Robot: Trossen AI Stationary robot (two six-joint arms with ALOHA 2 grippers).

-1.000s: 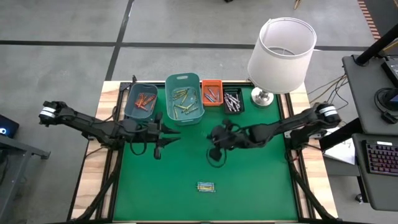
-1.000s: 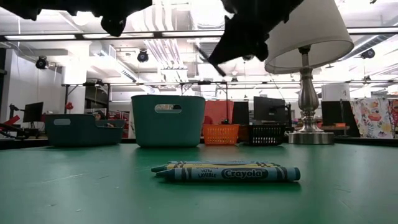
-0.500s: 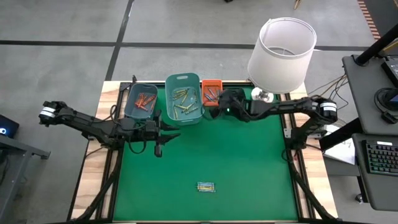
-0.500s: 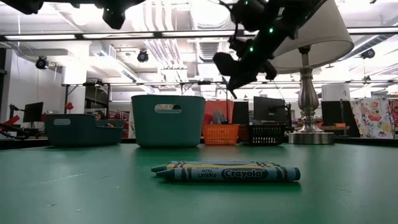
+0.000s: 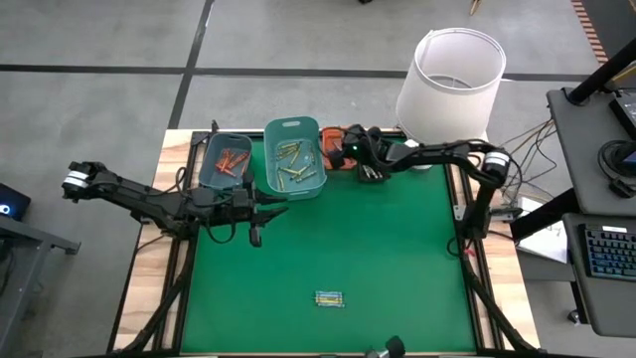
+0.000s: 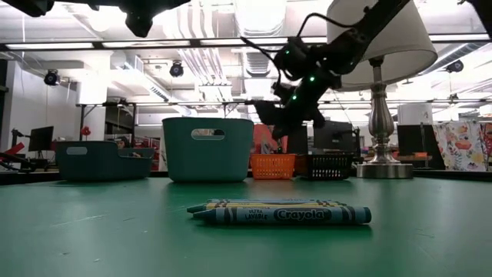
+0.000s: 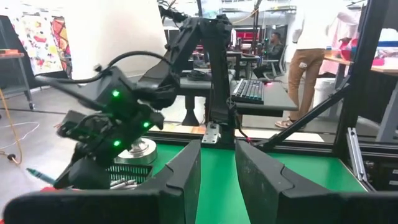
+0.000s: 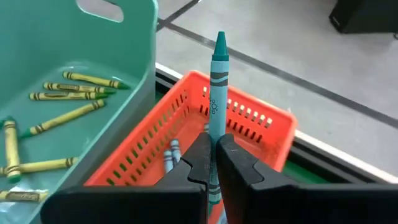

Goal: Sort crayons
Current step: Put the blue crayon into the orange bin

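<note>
My right gripper point(image 5: 344, 151) hangs over the orange bin point(image 8: 249, 134) at the far edge, shut on a blue-green crayon point(image 8: 217, 87). In the low view it point(image 6: 270, 117) shows above the bins. Several crayons point(image 5: 329, 298) lie side by side on the green mat near the front edge, and the low view shows them point(image 6: 280, 213) close up. Yellow-green crayons point(image 8: 68, 115) lie in the tall teal bin point(image 5: 295, 157). Over the mat's left half, my left gripper point(image 7: 217, 168) stands open and level, with nothing between its fingers. My right gripper pinches the crayon's middle between its two fingers. The fingers come from the table's right, slanting down, and the crayon lies across them. Its pointed tip point(image 8: 220, 38) sticks out well to one side of the fingers. The crayon is lifted clear, over the orange bin.
A low dark teal bin point(image 5: 225, 162) with orange-red crayons stands far left, and a black bin point(image 5: 374, 164) sits right of the orange one. A lamp with a white shade point(image 5: 452, 75) stands at the far right corner. Blue crayons point(image 8: 169, 154) lie in the orange bin.
My right gripper has swung from over the middle of the mat toward the far edge and stands over the orange bin, still shut on the crayon. The crayons near the front edge have stayed in place.
</note>
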